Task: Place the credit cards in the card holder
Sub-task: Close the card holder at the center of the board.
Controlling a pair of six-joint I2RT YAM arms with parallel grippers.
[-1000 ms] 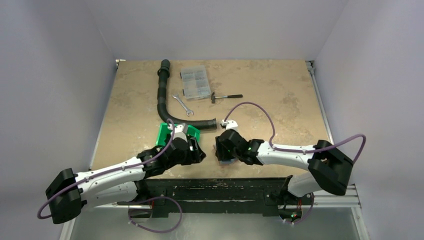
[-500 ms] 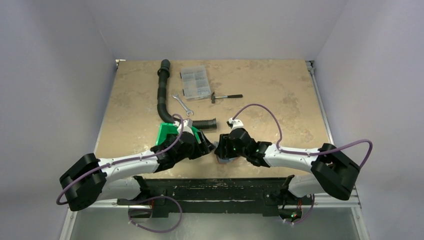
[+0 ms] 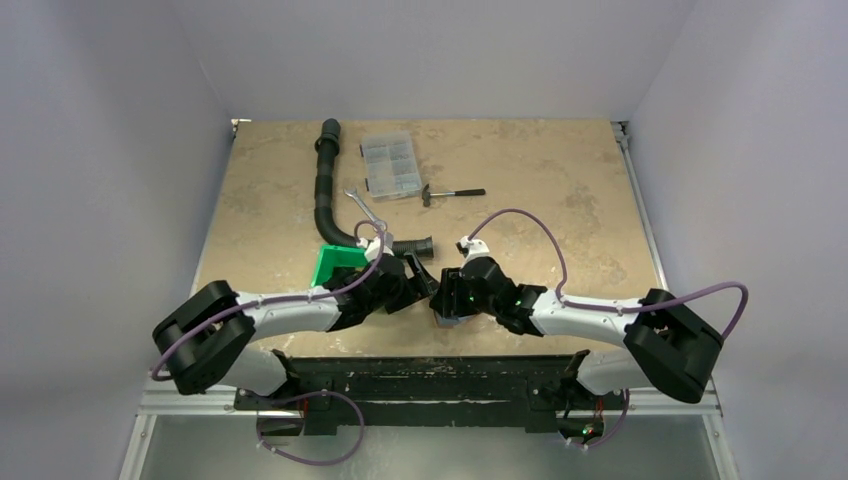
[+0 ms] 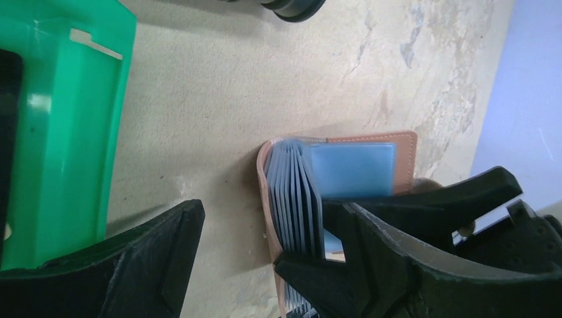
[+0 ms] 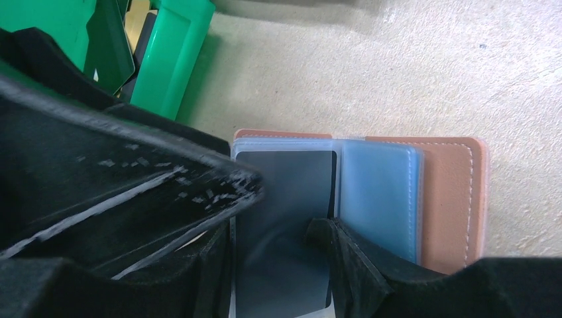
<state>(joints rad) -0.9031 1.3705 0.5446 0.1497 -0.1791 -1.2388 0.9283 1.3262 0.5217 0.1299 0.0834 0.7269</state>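
The card holder (image 5: 450,199) lies open near the table's front edge, with a reddish-brown cover and blue pockets. A dark credit card (image 5: 285,192) sits in its clear pocket. My right gripper (image 5: 275,232) is closed on the holder's pockets, one fingertip on each side of that card. My left gripper (image 4: 255,238) is open with nothing held. Its right finger (image 4: 358,265) rests against the holder's fanned pockets (image 4: 295,192). In the top view the left gripper (image 3: 418,278) and the right gripper (image 3: 447,300) almost meet. More credit cards (image 5: 132,30) stand in the green bin (image 5: 172,59).
The green bin (image 3: 335,262) sits just left of the holder. Behind it curves a black ribbed hose (image 3: 325,190). Farther back lie a wrench (image 3: 365,208), a clear compartment box (image 3: 390,165) and a small hammer (image 3: 455,192).
My left arm has stretched right, from over the green bin to the card holder, and its jaws have widened. The right gripper has stayed on the holder.
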